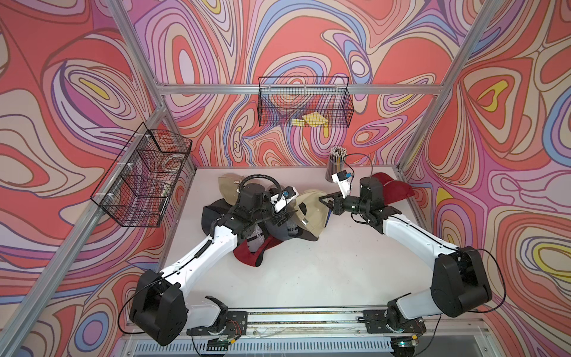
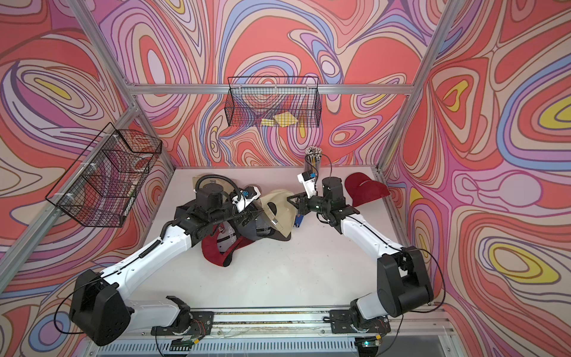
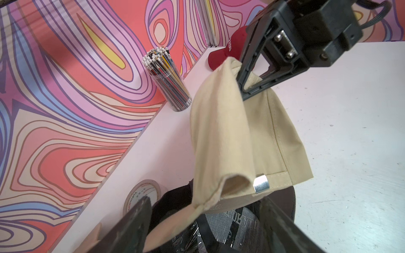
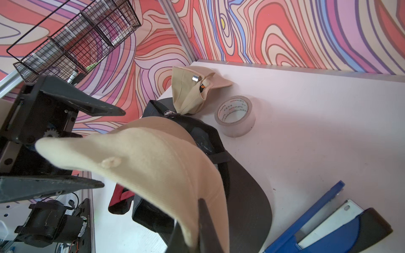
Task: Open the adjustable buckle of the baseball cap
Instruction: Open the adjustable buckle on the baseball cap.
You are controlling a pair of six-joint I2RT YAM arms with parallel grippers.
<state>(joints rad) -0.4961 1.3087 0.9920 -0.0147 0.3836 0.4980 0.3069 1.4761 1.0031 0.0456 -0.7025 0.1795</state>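
Left wrist view is filled by the beige baseball cap (image 3: 230, 135), which is held up by the right gripper (image 3: 241, 88); its fingers are clamped together on the crown fabric. At the cap's lower edge the silver metal buckle (image 3: 260, 183) is seen, just above a dark cap (image 3: 283, 200) beneath it. The left gripper (image 3: 205, 200) is held with its fingers spread wide apart near the buckle, and a beige strip of the cap is seen running between them; whether it is touched cannot be told. In both top views the beige cap is found near the middle of the white table (image 1: 309, 278), at the right end of a pile of dark and red caps (image 1: 247, 253), between the two grippers. A separate red cap (image 1: 394, 188) and a clear cup of pencils (image 1: 335, 163) are placed toward the far right corner. A tape roll (image 4: 235, 116) and another beige cap (image 4: 192, 87) are seen on the table beyond the pile in the right wrist view.
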